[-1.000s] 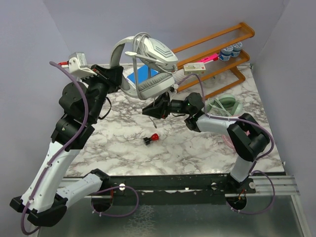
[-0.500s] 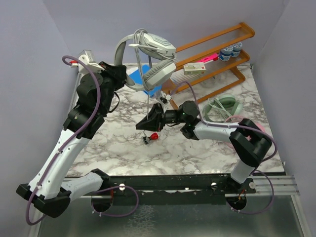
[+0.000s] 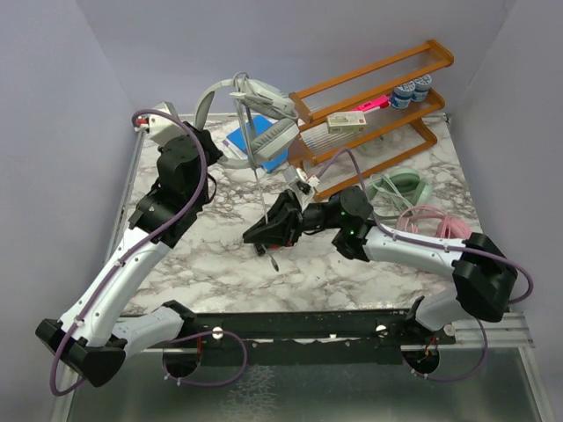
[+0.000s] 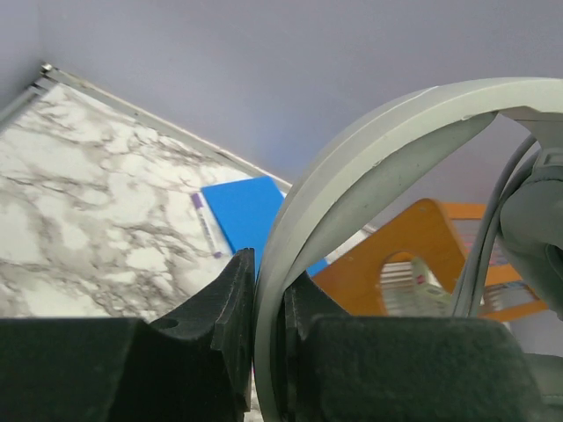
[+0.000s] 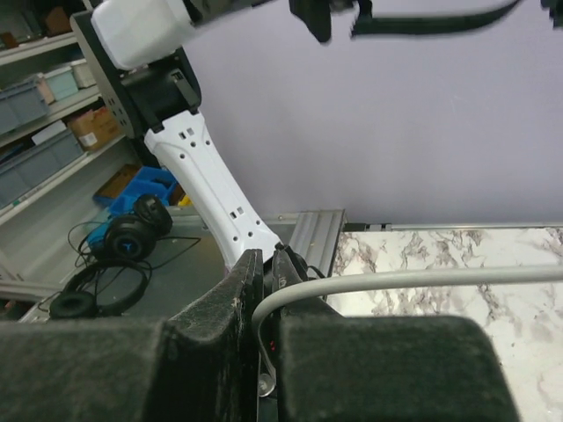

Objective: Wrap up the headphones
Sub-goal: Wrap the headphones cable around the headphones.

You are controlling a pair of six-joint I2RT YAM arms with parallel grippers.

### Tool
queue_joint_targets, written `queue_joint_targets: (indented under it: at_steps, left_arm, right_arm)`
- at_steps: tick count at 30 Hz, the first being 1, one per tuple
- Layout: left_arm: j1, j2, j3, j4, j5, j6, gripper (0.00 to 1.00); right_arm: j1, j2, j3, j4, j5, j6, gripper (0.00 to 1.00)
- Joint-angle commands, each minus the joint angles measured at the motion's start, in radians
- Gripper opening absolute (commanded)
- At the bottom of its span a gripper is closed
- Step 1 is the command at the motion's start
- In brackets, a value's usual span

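Observation:
My left gripper (image 3: 214, 149) is shut on the headband of the silver-grey headphones (image 3: 264, 119) and holds them up over the back of the table. In the left wrist view the band (image 4: 369, 141) runs between the closed jaws of the left gripper (image 4: 268, 272). The grey cable (image 3: 265, 193) hangs down from the cups to my right gripper (image 3: 261, 236), which is shut on it high over the table. The cable (image 5: 422, 277) shows in the right gripper (image 5: 264, 264). The mint green headphones (image 3: 400, 186) and the pink headphones (image 3: 431, 220) lie at the right.
An orange wooden rack (image 3: 387, 88) stands at the back right with a white box (image 3: 347, 121) and small blue-topped jars (image 3: 412, 90) on it. A blue pad (image 3: 242, 141) lies at the back under the raised headset. The marble table's left edge (image 3: 132, 189) is close to the left arm.
The left arm has swung back and to the left, taking the grey headset lower. The right gripper has moved left and nearer along the cable, and now covers the small red-and-black object.

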State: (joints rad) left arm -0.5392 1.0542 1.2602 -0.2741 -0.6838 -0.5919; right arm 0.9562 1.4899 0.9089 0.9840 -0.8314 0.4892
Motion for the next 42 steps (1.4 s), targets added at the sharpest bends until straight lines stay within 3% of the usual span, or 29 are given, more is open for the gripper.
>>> queue_joint_targets:
  at_steps: [1,6,14,17,22,35,42]
  left_arm:
    - [0.001,-0.030,-0.043,0.165,-0.135,0.149,0.00]
    - [0.001,-0.062,-0.132,0.237,-0.107,0.353,0.00]
    - [0.001,-0.082,-0.189,0.224,-0.054,0.698,0.00]
    - [0.001,-0.100,-0.209,0.211,-0.004,0.775,0.00]
    - [0.002,-0.097,-0.178,0.049,0.150,0.857,0.00]
    - [0.001,-0.116,-0.115,-0.148,0.361,0.917,0.00]
    - [0.001,-0.093,-0.105,-0.158,0.346,0.918,0.00]
  right_arm:
    - [0.014,-0.075,0.040,-0.117,0.039,-0.008,0.11]
    - [0.015,-0.091,0.181,-0.412,0.082,-0.077,0.12]
    - [0.015,-0.119,0.403,-1.129,0.169,-0.475,0.13]
    - [0.013,-0.132,0.449,-1.271,0.246,-0.562,0.11]
    - [0.013,-0.133,0.553,-1.446,0.378,-0.642,0.01]
    - [0.013,-0.121,0.634,-1.623,0.872,-0.838,0.06]
    - [0.013,-0.127,0.585,-1.607,0.942,-0.856,0.09]
